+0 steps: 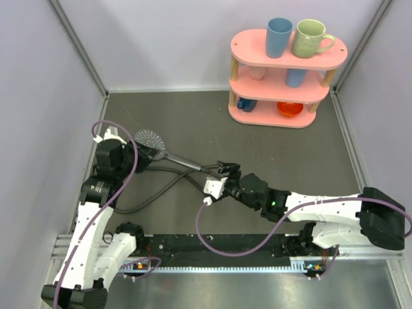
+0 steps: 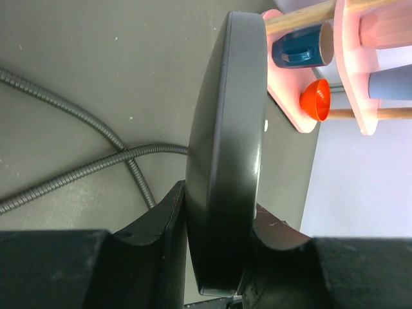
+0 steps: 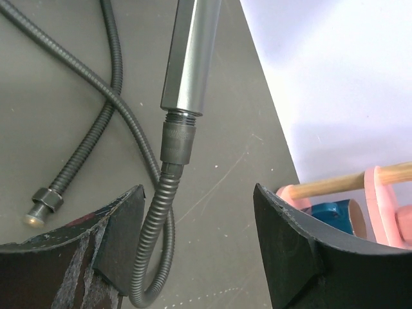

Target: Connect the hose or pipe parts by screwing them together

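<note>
The shower head is at the left of the tabletop, clamped in the left tool, and the hose nut sits on its handle with some thread showing, so maybe a last twist is left for the right tool, jaws apart.

The left arm and right arm match: white shells on the long links, black motor housings at the joints, and a purple cable hanging in loose loops along each. A small green light glows on the right arm's black forearm, and its far-right shoulder housing is a big rounded black block. The fingers of the right gripper are thick, matte black and scooped on their inner faces; the left one is scuffed pale with a reddish smear.
</note>
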Action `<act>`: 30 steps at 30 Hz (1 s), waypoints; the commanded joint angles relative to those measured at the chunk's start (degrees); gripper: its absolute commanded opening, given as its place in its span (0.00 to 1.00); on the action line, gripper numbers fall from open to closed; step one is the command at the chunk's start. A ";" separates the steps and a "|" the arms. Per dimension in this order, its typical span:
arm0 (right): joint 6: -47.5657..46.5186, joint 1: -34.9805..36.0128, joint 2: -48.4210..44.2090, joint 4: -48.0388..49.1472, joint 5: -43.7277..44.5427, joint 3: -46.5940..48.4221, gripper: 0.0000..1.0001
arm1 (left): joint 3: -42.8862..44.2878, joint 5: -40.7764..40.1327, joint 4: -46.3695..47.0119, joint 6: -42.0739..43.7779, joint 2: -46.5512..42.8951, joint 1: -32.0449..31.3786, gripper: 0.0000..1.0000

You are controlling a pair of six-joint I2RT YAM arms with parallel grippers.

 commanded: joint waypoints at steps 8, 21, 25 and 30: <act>-2.68 2.17 6.76 6.16 1.03 4.91 0.66 | 1.44 2.53 2.38 -5.68 0.02 -0.16 0.00; -2.69 2.26 11.16 9.60 1.92 7.98 0.01 | -0.49 8.94 6.05 -5.51 -1.04 -0.16 0.00; 5.12 -0.98 7.39 3.19 -9.13 10.26 0.00 | -6.54 15.71 19.28 1.25 -3.66 -0.07 0.00; 18.22 -8.80 2.99 -2.62 -30.64 11.67 0.00 | -17.08 23.52 39.26 2.40 -7.63 -0.16 0.00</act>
